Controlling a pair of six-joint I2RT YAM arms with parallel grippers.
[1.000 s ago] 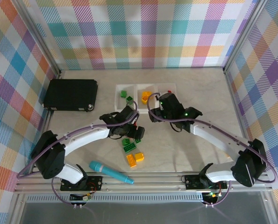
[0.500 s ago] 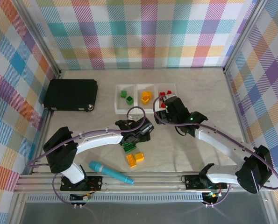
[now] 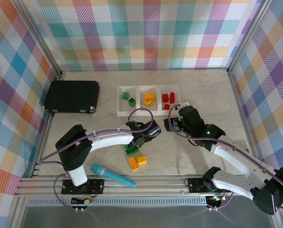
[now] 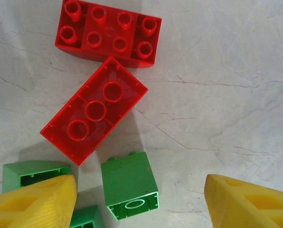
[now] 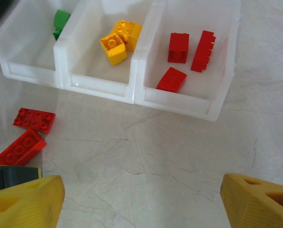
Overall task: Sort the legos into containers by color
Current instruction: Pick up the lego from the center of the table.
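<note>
In the left wrist view, my left gripper (image 4: 140, 204) is open low over the table. A small green lego (image 4: 130, 185) lies on its side between the yellow fingertips (image 4: 32, 204), close to the left one and apart from the right one. Two red legos (image 4: 94, 111) lie just beyond, and another green lego (image 4: 34, 171) is at the left. My right gripper (image 5: 141, 204) is open over bare table in front of the containers (image 5: 179, 102), which hold green (image 5: 61, 21), yellow (image 5: 120, 40) and red legos (image 5: 186, 54). Yellow legos (image 3: 137, 161) lie nearer the arms.
A large black case (image 3: 72, 96) sits at the back left. A teal toy microphone (image 3: 112, 175) lies near the front rail. The two grippers (image 3: 153, 132) (image 3: 171, 124) are close together at mid-table. Checked walls close in three sides.
My left gripper has moved lower over the loose bricks and its jaws have narrowed. My right gripper has drawn back from over the red container toward the near side and opened a little wider.
</note>
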